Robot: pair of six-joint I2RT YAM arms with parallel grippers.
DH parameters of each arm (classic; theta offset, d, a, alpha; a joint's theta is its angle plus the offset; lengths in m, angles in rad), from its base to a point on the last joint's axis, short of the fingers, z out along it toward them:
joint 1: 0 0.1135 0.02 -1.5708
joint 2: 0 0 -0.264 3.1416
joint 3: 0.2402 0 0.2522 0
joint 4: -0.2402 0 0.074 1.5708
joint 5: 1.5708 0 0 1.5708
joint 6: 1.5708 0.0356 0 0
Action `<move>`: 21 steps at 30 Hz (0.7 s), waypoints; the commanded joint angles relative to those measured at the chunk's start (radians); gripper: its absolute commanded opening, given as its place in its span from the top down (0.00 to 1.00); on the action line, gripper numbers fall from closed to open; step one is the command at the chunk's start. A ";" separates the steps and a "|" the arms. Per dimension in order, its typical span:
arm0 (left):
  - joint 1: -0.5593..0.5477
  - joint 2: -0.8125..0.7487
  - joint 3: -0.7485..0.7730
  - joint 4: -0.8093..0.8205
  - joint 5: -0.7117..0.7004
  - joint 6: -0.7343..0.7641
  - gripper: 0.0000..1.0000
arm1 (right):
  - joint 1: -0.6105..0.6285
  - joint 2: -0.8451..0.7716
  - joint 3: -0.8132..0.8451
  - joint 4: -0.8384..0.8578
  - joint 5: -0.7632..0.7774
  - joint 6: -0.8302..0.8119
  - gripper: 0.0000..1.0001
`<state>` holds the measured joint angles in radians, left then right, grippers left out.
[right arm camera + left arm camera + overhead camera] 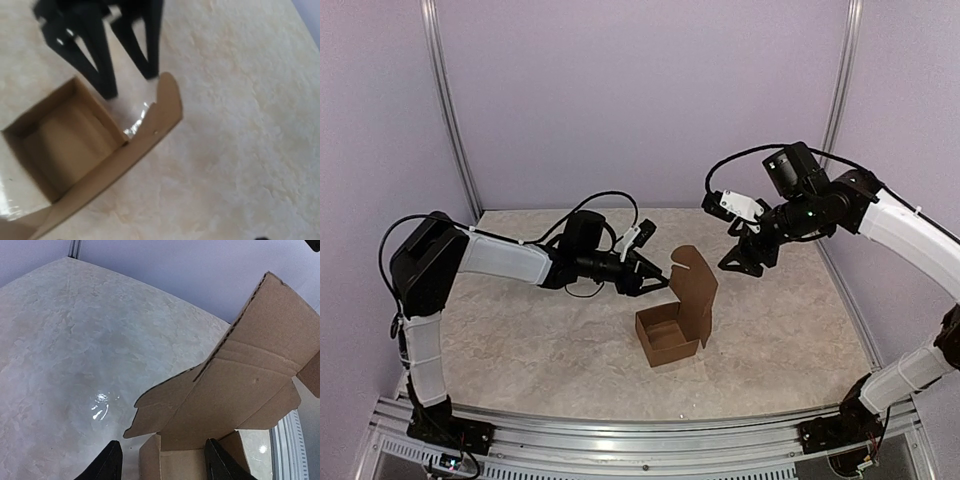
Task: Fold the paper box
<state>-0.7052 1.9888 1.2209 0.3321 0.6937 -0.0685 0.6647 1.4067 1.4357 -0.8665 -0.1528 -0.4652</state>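
Observation:
The paper box [668,335] stands on the table as a small brown open-topped box, its lid flap [696,285] upright on the far right side. My left gripper [655,278] hovers just left of the lid, open and holding nothing. In the left wrist view its two black fingertips [107,464] frame the box's near wall [185,465], and the lid [250,375] rises beyond. My right gripper [740,262] hangs open to the right of the lid, apart from it. The right wrist view looks down into the box [65,145], past the lid's edge [150,130], onto the left gripper's fingers [100,60].
The marbled tabletop [520,340] is ringed by lilac walls with metal corner posts [455,130]. An aluminium rail [640,440] runs along the near edge between the two arm bases. Glare spots shine on the table [100,407].

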 commanded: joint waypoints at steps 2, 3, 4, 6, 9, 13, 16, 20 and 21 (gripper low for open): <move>-0.016 0.076 0.095 0.059 0.120 0.055 0.44 | -0.037 -0.092 -0.090 0.002 -0.122 -0.049 0.20; -0.015 0.091 0.117 0.058 0.129 0.059 0.44 | -0.040 -0.108 -0.111 -0.003 -0.145 -0.063 0.20; -0.016 0.115 0.137 0.058 0.136 0.061 0.45 | -0.040 -0.123 -0.133 -0.009 -0.162 -0.077 0.20; -0.017 0.148 0.176 0.054 0.152 0.065 0.45 | -0.042 -0.143 -0.167 -0.023 -0.177 -0.097 0.20; -0.020 0.190 0.212 0.054 0.187 0.065 0.50 | -0.046 -0.158 -0.195 -0.050 -0.180 -0.114 0.21; -0.029 0.198 0.218 0.057 0.228 0.065 0.65 | -0.053 -0.169 -0.262 -0.034 -0.199 -0.139 0.21; -0.031 0.177 0.188 0.073 0.223 0.065 0.77 | -0.053 -0.166 -0.315 0.021 -0.192 -0.137 0.21; -0.031 0.124 0.105 0.133 0.208 0.025 0.90 | -0.053 -0.138 -0.348 0.078 -0.232 -0.133 0.22; -0.031 0.103 0.077 0.159 0.212 0.007 0.92 | -0.053 -0.127 -0.354 0.096 -0.247 -0.132 0.22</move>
<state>-0.7292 2.1628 1.3865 0.4149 0.8867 -0.0219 0.6212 1.2552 1.1038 -0.8509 -0.3412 -0.5880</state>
